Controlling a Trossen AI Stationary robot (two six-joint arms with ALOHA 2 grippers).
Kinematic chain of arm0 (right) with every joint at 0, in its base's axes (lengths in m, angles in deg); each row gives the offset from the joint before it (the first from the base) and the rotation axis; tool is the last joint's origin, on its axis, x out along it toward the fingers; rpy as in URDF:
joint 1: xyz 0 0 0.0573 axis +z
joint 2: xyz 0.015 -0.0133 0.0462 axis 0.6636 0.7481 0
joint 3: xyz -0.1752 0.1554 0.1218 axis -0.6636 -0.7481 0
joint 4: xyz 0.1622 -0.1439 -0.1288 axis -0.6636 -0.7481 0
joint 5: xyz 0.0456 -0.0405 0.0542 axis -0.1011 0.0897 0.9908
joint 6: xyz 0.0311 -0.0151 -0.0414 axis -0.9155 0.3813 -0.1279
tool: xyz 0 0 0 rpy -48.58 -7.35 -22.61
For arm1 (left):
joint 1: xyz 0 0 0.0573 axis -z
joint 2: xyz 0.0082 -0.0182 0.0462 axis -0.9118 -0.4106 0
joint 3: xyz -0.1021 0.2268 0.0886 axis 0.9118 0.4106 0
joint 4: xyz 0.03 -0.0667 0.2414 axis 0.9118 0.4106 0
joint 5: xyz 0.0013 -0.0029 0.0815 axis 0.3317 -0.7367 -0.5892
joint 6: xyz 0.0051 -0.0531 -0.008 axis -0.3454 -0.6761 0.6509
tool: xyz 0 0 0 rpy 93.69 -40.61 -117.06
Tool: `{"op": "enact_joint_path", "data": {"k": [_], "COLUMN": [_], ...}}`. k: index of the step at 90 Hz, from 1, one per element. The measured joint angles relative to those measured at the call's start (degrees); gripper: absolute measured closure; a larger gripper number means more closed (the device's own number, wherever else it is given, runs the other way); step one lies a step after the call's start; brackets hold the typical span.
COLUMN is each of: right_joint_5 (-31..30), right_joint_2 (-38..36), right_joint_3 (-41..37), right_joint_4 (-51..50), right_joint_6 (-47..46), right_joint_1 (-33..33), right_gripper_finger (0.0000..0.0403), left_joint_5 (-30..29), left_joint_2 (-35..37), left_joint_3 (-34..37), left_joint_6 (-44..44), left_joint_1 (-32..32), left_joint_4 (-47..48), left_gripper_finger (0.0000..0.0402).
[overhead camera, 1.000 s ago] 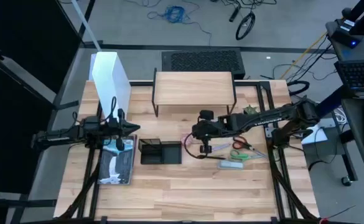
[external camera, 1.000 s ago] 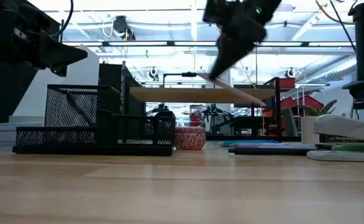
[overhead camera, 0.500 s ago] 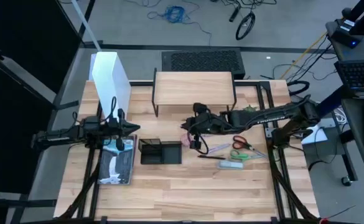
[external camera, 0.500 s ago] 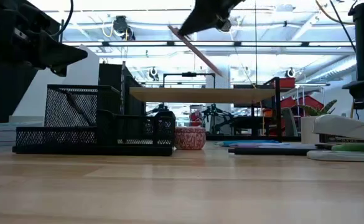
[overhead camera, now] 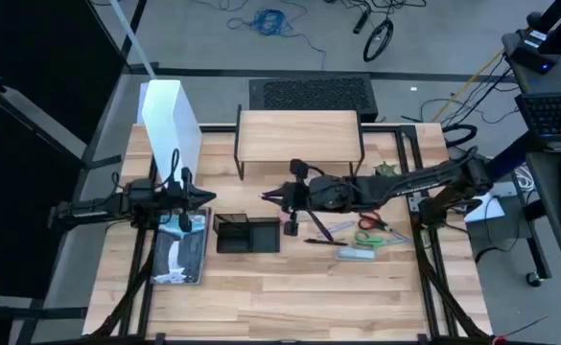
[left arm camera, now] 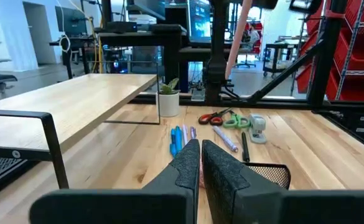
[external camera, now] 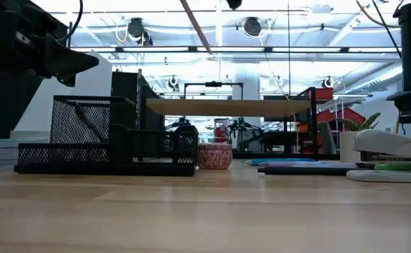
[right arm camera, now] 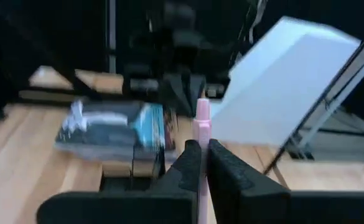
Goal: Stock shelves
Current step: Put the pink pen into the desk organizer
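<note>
Right gripper (overhead camera: 278,198) clamped on a slim pink pen (right arm camera: 201,127), raised just in front of the low light-wood desk riser on thin black legs (overhead camera: 299,134), pen's long axis tilted, not level with the riser's top. By far the nearer arm to the riser. Left gripper (overhead camera: 206,197) pressed shut on nothing, waiting well off to the riser's left-front.

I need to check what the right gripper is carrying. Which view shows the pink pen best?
The right wrist view: the pink pen stands pinched in the right gripper. The low and left wrist views show only a slanted pink length; the high view hardly shows it.
</note>
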Motion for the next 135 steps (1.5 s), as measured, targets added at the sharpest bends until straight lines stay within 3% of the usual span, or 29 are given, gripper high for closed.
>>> {"op": "enact_joint_path", "data": {"k": [22,34,49,66,84,108,119,135], "right_joint_5": [6.5,6.8,10.0,14.2,14.2,14.1,14.1,14.1], "right_joint_2": [9.4,16.9,24.7,30.3,33.9,34.8,34.7,32.0], "right_joint_3": [0.0,0.0,0.0,-0.1,0.0,0.0,0.0,0.0], "right_joint_4": [23.1,37.3,44.7,47.2,46.9,40.0,39.9,38.4], "right_joint_6": [-0.2,-0.9,-6.1,-10.4,-9.6,-8.5,-8.5,-6.9], "right_joint_1": [-1.2,-2.6,-5.1,-6.9,-7.5,-7.6,-7.6,-7.6], "right_gripper_finger": [0.0403,0.0403,0.0403,0.0403,0.0403,0.0394,0.0373,0.0310], "left_joint_5": [0.0,0.0,0.0,0.0,0.0,0.0,0.0,0.0], "left_joint_2": [0.0,0.0,0.0,0.0,0.0,0.0,0.0,0.0], "left_joint_3": [0.0,0.0,0.0,0.0,0.0,0.0,0.0,0.0], "left_joint_6": [0.0,0.0,0.0,0.0,0.0,0.0,0.0,0.0], "left_joint_1": [0.0,0.0,0.0,0.0,0.0,0.0,0.0,0.0], "left_joint_4": [0.0,0.0,0.0,0.0,0.0,0.0,0.0,0.0], "left_gripper_finger": [0.0398,0.0398,0.0398,0.0398,0.0398,0.0398,0.0398,0.0398]}}
